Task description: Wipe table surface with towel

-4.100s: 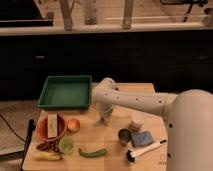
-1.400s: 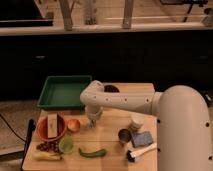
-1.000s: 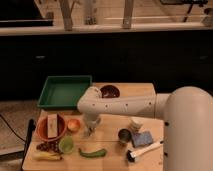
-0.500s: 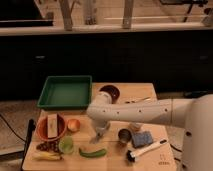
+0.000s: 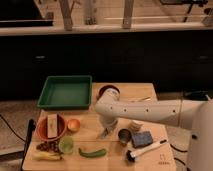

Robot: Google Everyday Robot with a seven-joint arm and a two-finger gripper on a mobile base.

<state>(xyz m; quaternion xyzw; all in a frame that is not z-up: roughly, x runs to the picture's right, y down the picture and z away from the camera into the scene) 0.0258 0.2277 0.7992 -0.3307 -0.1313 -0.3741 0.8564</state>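
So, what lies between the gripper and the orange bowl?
In the camera view, only a small orange fruit lies between the gripper, low over the table centre, and the orange bowl.

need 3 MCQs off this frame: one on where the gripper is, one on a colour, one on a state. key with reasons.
1. Where over the table is the gripper?
A. at the far right edge
B. low near the middle, just left of the cup
C. at the back left corner

2. What colour is the tray?
A. green
B. red
C. white

3. How does the cup stand?
A. on its side
B. upright, mouth up
C. upside down

Key:
1 B: the arm bends down to the middle of the table and ends beside the cup.
2 A: the tray's rim and floor are both green.
3 B: the cup's dark round opening faces up.
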